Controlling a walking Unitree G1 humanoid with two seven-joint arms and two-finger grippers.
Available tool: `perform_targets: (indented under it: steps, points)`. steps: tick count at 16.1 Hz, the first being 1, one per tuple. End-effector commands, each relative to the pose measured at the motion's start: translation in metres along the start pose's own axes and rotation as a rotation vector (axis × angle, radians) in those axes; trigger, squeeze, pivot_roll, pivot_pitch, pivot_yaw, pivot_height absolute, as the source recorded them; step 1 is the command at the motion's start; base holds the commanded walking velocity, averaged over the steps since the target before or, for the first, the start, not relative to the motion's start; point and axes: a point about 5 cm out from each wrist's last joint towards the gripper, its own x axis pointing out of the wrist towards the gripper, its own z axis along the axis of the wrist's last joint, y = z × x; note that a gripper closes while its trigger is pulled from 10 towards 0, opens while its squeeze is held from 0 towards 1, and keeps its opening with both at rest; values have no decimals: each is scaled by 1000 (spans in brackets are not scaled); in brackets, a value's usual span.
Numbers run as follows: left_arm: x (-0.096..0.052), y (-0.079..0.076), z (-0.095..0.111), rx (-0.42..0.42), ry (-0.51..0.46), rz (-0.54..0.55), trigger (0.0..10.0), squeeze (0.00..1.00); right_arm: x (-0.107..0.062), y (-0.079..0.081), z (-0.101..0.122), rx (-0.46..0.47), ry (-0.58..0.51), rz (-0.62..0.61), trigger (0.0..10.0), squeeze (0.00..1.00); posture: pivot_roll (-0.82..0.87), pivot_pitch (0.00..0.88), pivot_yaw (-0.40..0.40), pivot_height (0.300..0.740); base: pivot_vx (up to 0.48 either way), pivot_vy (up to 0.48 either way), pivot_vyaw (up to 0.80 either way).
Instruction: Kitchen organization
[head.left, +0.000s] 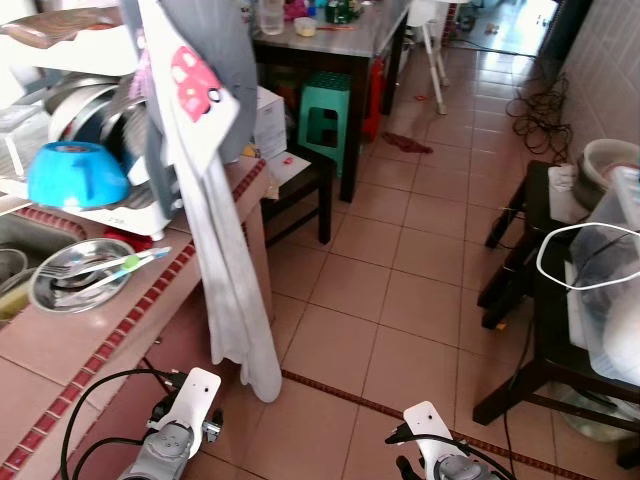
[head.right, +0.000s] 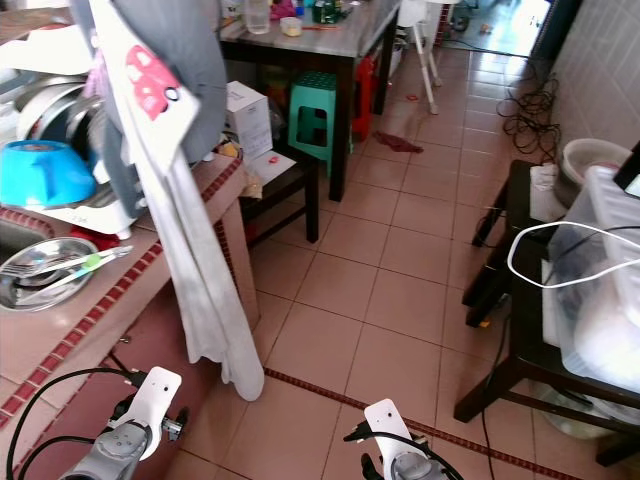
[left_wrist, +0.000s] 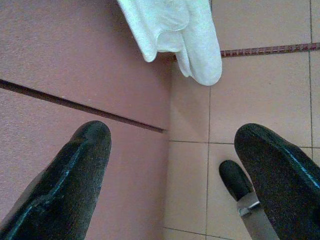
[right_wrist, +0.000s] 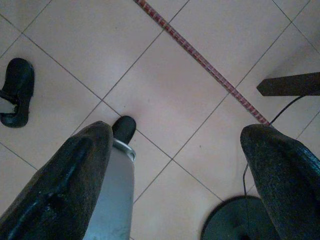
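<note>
Two idle grippers of mine, left (left_wrist: 172, 170) and right (right_wrist: 175, 175), glossy black fingers spread wide, empty, over smooth terracotta floor tiles (head.left: 420, 300).

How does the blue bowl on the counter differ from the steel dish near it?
The blue bowl sits upside down, domed and opaque blue; the steel dish sits right way up, shallow and shiny. The steel dish holds utensils, including a green-handled one; nothing rests on the blue bowl. The blue bowl lies farther back, by the dish rack. Both are round.
</note>
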Motion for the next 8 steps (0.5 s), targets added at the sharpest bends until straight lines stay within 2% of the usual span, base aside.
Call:
perform_targets:
  steps: [1,4,8]
  points:
    - [0,2,1,16,3,-6,10000,0,1,2,4,6,1,-1,10000,0,26,11,9,740,0,-285,0]
    - [0,2,1,17,4,-8,10000,0,0,-1,0,8,1,-3,10000,0,24,11,13,740,0,-286,0]
    - [0,2,1,16,5,-10,10000,0,-3,-19,-8,11,9,-19,10000,0,24,12,12,740,0,-286,0]
